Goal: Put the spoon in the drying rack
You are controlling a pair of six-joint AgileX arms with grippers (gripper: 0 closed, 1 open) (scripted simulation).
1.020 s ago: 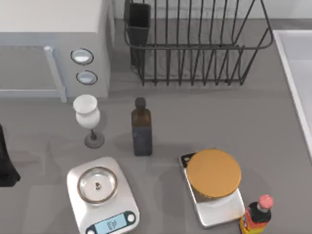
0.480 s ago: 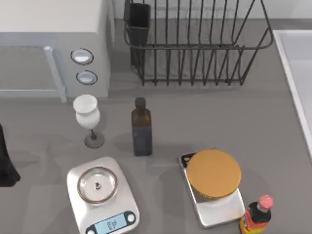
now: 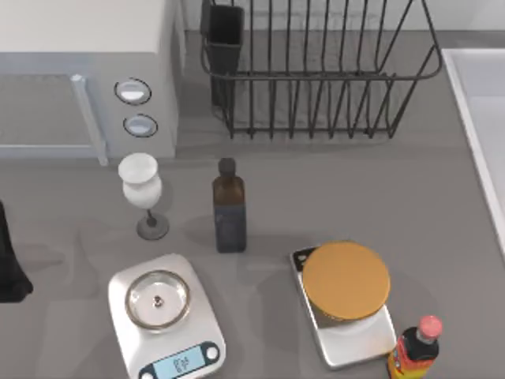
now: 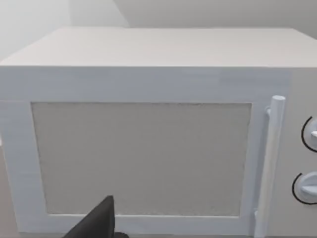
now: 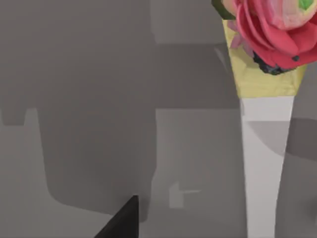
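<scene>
The drying rack (image 3: 316, 76), a black wire basket, stands at the back of the table in the top view, with its dark utensil cup (image 3: 226, 35) at its left corner. The spoon is out of view. My left arm (image 3: 9, 264) sits at the table's left edge, and a black part of the left gripper (image 4: 99, 225) shows in the left wrist view, facing a white microwave (image 4: 148, 148). A black part of the right gripper (image 5: 121, 223) shows in the right wrist view over grey surface, near a slim white vase (image 5: 262, 168) holding a pink flower.
A white microwave (image 3: 87, 71) fills the back left. In front stand a white goblet (image 3: 142, 189), a dark bottle (image 3: 229, 209), a scale with a metal dish (image 3: 166, 316), a scale with an orange disc (image 3: 346, 280) and a sauce bottle (image 3: 414, 351). A white basin (image 3: 485, 118) lines the right edge.
</scene>
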